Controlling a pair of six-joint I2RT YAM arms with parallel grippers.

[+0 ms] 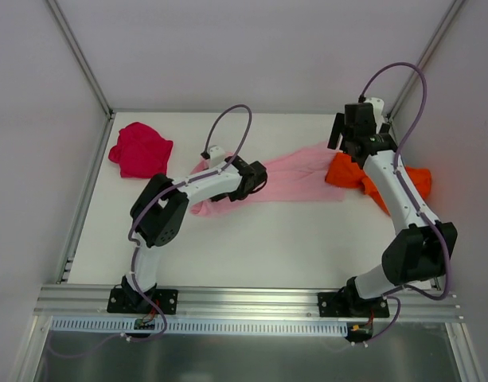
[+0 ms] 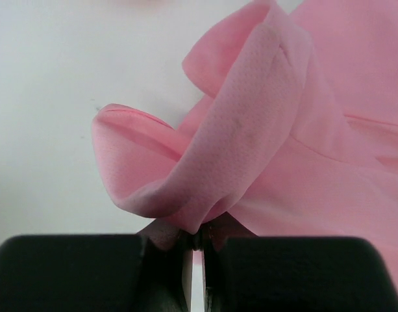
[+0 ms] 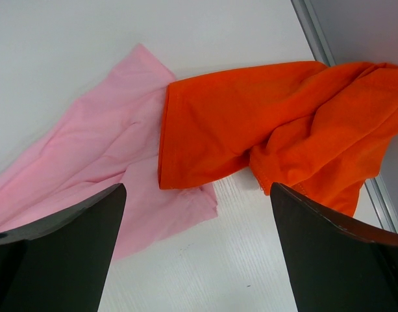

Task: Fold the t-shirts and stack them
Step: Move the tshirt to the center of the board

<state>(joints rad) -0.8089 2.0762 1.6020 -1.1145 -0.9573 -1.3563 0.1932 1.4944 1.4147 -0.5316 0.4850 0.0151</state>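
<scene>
One pink t-shirt [image 2: 250, 130] in left tool [image 2: 195, 242]

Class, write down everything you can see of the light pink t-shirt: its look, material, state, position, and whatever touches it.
The light pink t-shirt is soft, finely textured cloth, unfolded and rumpled, stretched sideways across the middle of the white table. Its left end is gathered into a raised fold, pinched by the shut left gripper. Its right end lies flat on the table, where an edge of the orange t-shirt overlaps it.
</scene>
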